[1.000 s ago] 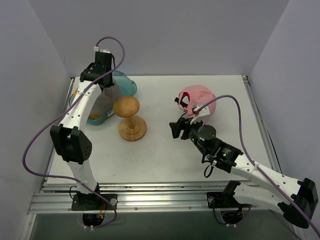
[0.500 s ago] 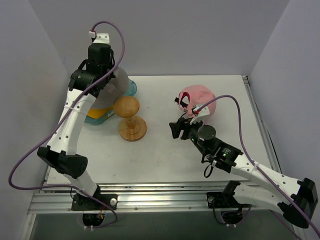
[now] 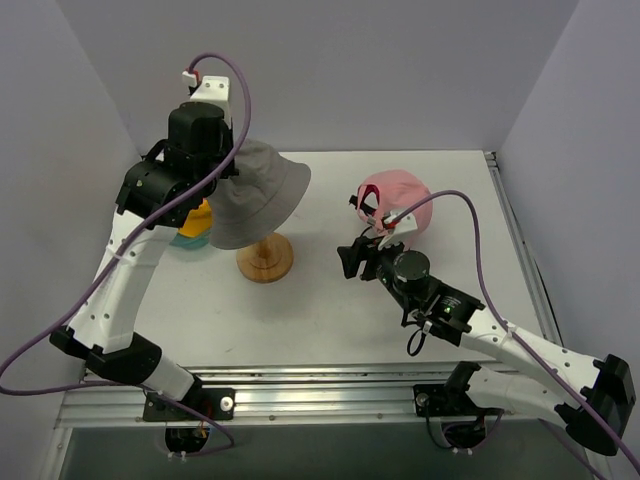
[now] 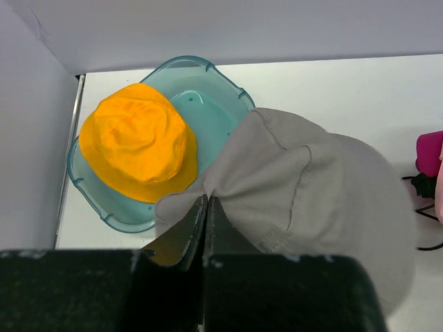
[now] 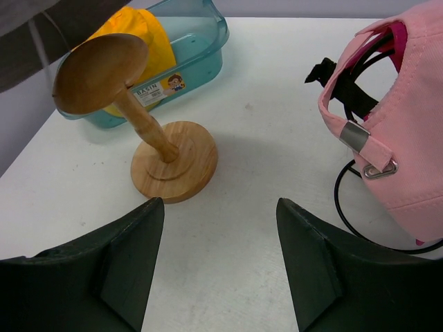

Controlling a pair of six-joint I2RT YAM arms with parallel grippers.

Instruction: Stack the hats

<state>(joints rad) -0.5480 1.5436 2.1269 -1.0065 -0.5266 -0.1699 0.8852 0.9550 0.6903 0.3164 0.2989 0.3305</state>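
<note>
My left gripper (image 3: 215, 172) is shut on the grey cap (image 3: 255, 195) and holds it in the air over the wooden hat stand (image 3: 264, 258). In the left wrist view the gripper (image 4: 205, 200) pinches the grey cap (image 4: 311, 187) by its crown. The yellow-orange bucket hat (image 4: 137, 142) lies in the teal tub (image 4: 208, 83). The light pink cap (image 3: 396, 203) sits at the right of the table, with a magenta cap (image 4: 429, 153) under it. My right gripper (image 3: 352, 257) is open and empty, left of the pink cap (image 5: 401, 131).
The hat stand (image 5: 131, 117) is between the tub (image 5: 190, 52) and my right gripper (image 5: 220, 207). A black cable loop (image 5: 346, 200) lies by the pink cap. Grey walls close in the table on three sides.
My left gripper has lifted the grey cap out of the tub and carried it right, over the hat stand. The yellow-orange hat now shows in the tub. The right arm has not moved.
</note>
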